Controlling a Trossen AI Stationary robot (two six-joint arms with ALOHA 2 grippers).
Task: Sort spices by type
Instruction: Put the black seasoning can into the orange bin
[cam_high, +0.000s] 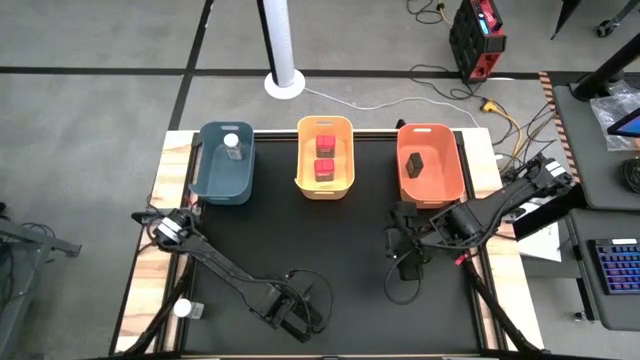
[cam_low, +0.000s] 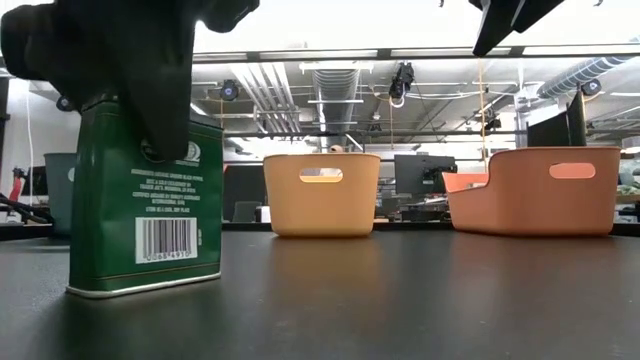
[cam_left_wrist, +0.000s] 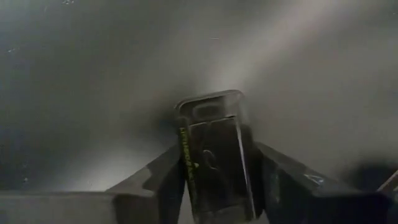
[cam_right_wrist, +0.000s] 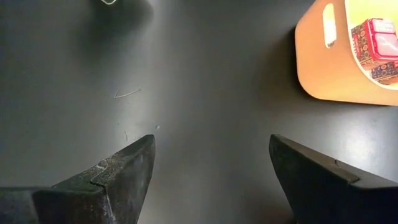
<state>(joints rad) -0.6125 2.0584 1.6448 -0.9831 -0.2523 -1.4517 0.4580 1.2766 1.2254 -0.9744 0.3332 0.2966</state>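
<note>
Two tools low, left tool (cam_high: 297, 322) clamps green tin (cam_low: 145, 205) apparently near mat's front edge, right tool (cam_right_wrist: 211, 165) wide, empty.

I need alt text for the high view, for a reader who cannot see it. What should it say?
Seen from above, the left hand holds a dark jar near the black table's front edge, while the right hand hangs open over the mat. Behind stand a blue bin with one white-lidded jar, a yellow bin with two red boxes and an orange bin with one dark jar.
</note>
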